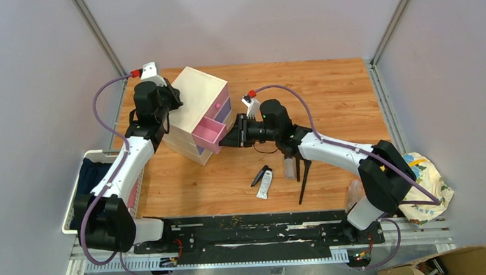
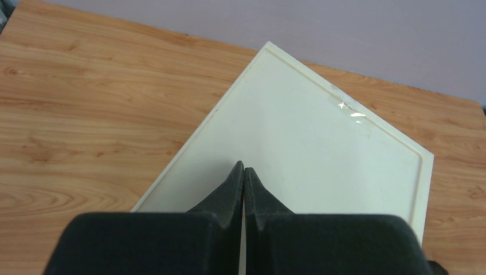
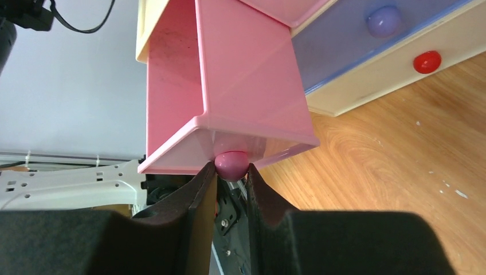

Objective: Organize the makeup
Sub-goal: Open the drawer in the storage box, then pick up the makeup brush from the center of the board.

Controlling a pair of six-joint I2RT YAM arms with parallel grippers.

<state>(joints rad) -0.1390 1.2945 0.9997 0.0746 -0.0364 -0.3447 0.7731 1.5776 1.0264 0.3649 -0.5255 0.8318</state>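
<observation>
1. The right jaws were closed on the round knob (image 3: 231, 165) of the pink drawer (image 1: 210, 134), one finger on each side of it and nothing else in them. The drawer stood out from the cream box (image 1: 190, 93), toward the near right. What we could see of its inside looked bare.
2. The left jaws were shut together on nothing, their tips over the flat top of the box. We could not tell whether they pressed on it, though we judged they were there to steady it.
3. The makeup lay on the counter (image 1: 340, 93), near and to the right of the open drawer, under the right arm (image 1: 330, 146). It was a white tube (image 1: 265, 184) with a small black piece (image 1: 259, 175) just beside it, a small pale bottle (image 1: 289, 167) and a black brush (image 1: 304, 185).
4. From the right jaws these pieces lay back toward that arm's own base. Tube and brush both had their long axes running roughly near to far, a little slanted. The right arm was much the nearer — the left arm (image 1: 127, 164) was on the other side of the box.
5. Bare counter lay between the drawer front and the tube, so there was room to carry things across. The near ends of tube and brush were close to the black rail (image 1: 259, 229) at the counter's edge, which left little room there.
6. We judged the next move called for releasing the knob and reaching back with the jaws set across a piece's narrow width.
</observation>
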